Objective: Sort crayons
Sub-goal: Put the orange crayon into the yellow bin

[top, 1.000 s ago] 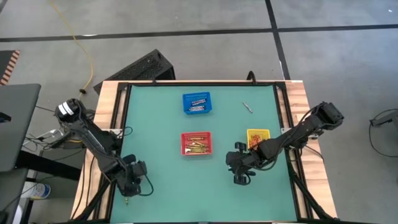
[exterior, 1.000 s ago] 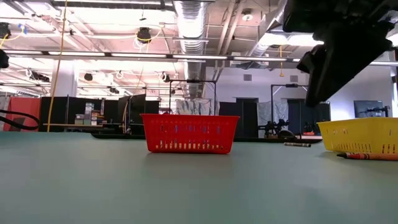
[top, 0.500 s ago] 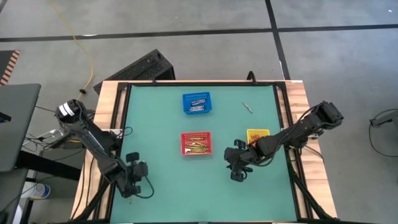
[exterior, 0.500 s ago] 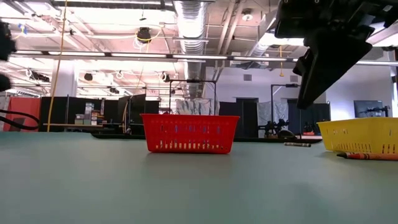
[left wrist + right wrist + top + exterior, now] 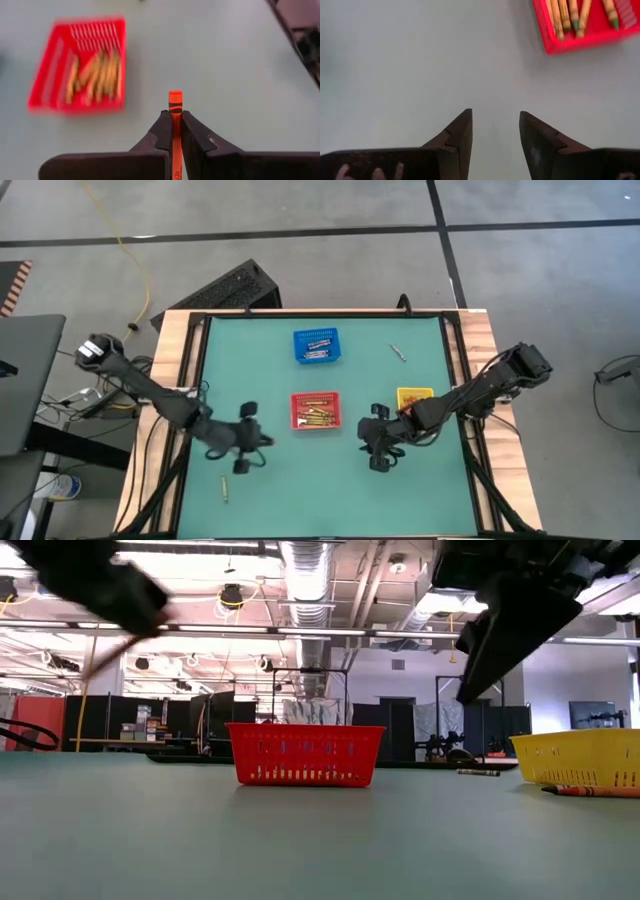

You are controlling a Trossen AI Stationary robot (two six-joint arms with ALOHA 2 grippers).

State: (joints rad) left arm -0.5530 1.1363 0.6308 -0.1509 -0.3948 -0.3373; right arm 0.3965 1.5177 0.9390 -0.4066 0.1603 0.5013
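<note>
- Our left gripper (image 5: 175, 131) is clamped shut on one orange crayon (image 5: 175, 107), which runs straight forward between the fingers with its flat end poking out past the tips.
- In the high view that left gripper (image 5: 243, 452) hangs over the green table (image 5: 270, 500), just to the left of the red basket (image 5: 316, 411), so the basket lies to its right and a little toward the far edge. We judge this the relation the drop-off turns on, though the crayon's colour differs from the sticks already lying there.
- The crayon's long axis points past the right side of the red basket in the left wrist view, where the sticks inside lie side by side along the basket's length.
- Our right gripper (image 5: 495, 131) hangs with its fingers spread apart and nothing between them, above bare table just right of the red basket, whose corner shows in its wrist view.
- Both arms are close to the red basket; only the left one carries anything.
- Counting baskets, we see three: one blue basket (image 5: 316, 346) near the far edge, the red one in the middle, one yellow basket (image 5: 415, 399) to the right.
- Loose crayons on the table that we can make out: one yellowish crayon (image 5: 225, 489) near the front left, one grey crayon (image 5: 398, 352) at the far right, one red crayon (image 5: 588, 792) by the yellow basket in the low view.
- The sticks inside the baskets are too small to count.
</note>
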